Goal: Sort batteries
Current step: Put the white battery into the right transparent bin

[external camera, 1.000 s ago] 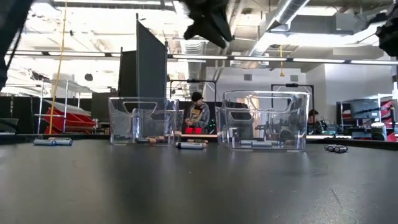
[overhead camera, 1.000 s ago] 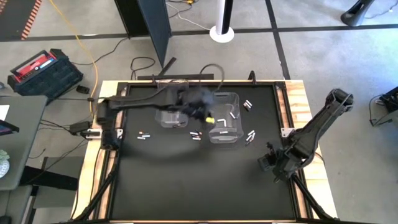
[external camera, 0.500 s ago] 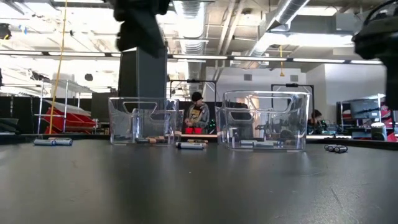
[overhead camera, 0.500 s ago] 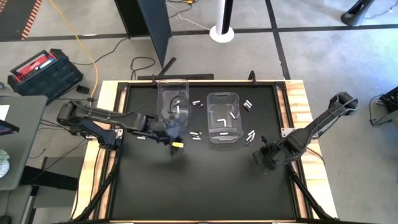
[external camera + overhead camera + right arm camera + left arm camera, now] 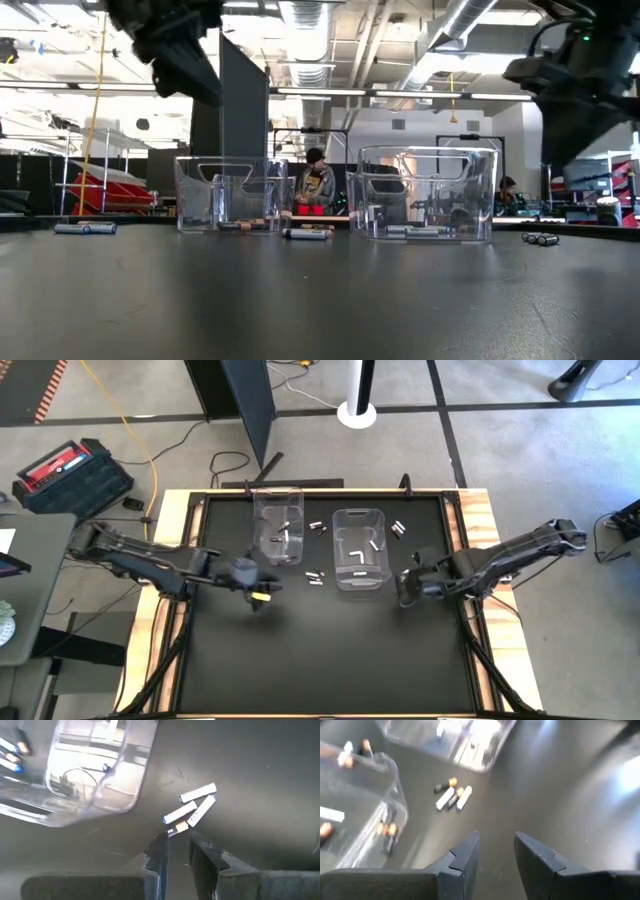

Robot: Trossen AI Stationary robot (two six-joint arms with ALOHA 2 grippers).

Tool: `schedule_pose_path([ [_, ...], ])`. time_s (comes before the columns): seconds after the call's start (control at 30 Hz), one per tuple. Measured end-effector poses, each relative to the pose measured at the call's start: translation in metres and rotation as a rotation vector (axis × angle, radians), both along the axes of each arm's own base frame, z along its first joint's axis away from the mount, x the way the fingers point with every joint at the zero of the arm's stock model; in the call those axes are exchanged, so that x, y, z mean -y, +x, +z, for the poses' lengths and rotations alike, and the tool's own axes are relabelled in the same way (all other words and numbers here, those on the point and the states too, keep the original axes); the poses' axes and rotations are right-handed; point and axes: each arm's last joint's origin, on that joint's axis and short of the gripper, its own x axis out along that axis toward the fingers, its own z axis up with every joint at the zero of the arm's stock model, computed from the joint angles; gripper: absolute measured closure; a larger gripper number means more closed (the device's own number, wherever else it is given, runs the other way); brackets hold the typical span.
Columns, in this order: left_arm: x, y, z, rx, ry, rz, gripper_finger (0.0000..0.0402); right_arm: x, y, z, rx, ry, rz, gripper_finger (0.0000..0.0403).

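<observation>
Two clear bins stand on the black mat: the left bin point(image 5: 278, 525) and the right bin point(image 5: 360, 550), each with a few batteries lying in it. Loose batteries lie flat on the mat between the bins point(image 5: 315, 576), in front of the gap between them and right of the right bin point(image 5: 404, 577). My left gripper point(image 5: 258, 592) hovers open over the mat near the left bin's front, with nothing between its fingers point(image 5: 465, 855). My right gripper point(image 5: 177, 840) hangs above the right-hand battery cluster point(image 5: 192, 807), its fingers narrowly apart and holding nothing.
Another pair of batteries point(image 5: 398, 529) lies at the far right of the right bin, and two lie toward the mat's left. A wooden frame point(image 5: 478, 520) borders the mat. Bare mat stretches across the near half point(image 5: 320, 660).
My left gripper has swung from above the bins toward the table's left and near edges and has come down lower. My right gripper has moved toward the far edge and leftward, coming over the batteries right of the right bin. The bins and batteries have stayed put.
</observation>
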Motion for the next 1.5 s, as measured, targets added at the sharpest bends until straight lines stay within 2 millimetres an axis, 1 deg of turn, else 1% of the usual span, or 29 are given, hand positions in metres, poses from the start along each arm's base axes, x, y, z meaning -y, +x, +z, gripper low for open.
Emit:
schedule_pose_path([
  [0.17,-0.009,-0.039,-0.007,0.215,0.008,-0.08,0.0283,0.015,-0.004,0.02,-0.067,-0.015,-0.083,0.031],
  [0.3,-0.012,-0.062,-0.013,0.291,0.014,-0.095,0.0283,0.03,-0.008,0.042,-0.127,-0.045,-0.119,0.031],
  [0.4,-0.014,-0.071,-0.013,0.326,0.019,-0.098,0.0283,0.046,-0.007,0.057,-0.126,-0.075,-0.141,0.031],
  [0.5,-0.014,-0.076,-0.012,0.35,0.019,-0.098,0.0283,0.064,-0.007,0.07,-0.114,-0.094,-0.145,0.031],
  [0.6,-0.015,-0.079,-0.011,0.35,0.037,-0.106,0.0283,0.082,-0.004,0.08,-0.079,-0.121,-0.137,0.031],
  [0.7,-0.016,-0.084,-0.011,0.341,0.042,-0.105,0.0283,0.101,-0.003,0.085,-0.043,-0.107,-0.123,0.0309],
  [0.87,-0.02,-0.091,-0.012,0.324,0.041,-0.032,0.0283,0.137,-0.005,0.079,-0.106,-0.045,-0.094,0.0294],
  [1.0,-0.023,-0.091,-0.011,0.326,0.051,-0.007,0.0283,0.163,-0.004,0.068,-0.19,0.005,-0.078,0.0263],
  [1.07,-0.024,-0.091,-0.011,0.325,0.054,-0.001,0.0283,0.17,-0.002,0.061,-0.234,0.025,-0.054,0.0245],
  [1.17,-0.024,-0.091,-0.011,0.33,0.029,0.017,0.0283,0.172,-0.001,0.053,-0.315,0.077,-0.002,0.0219],
  [1.27,-0.024,-0.091,-0.011,0.334,0.006,0.029,0.0283,0.164,0.0,0.048,-0.368,0.129,0.038,0.0195],
  [1.37,-0.024,-0.091,-0.012,0.335,-0.006,0.036,0.0283,0.154,0.001,0.038,-0.36,0.183,0.031,0.018],
  [1.5,-0.024,-0.091,-0.011,0.333,0.002,0.032,0.0283,0.141,0.001,0.017,-0.304,0.248,-0.006,0.0175],
])
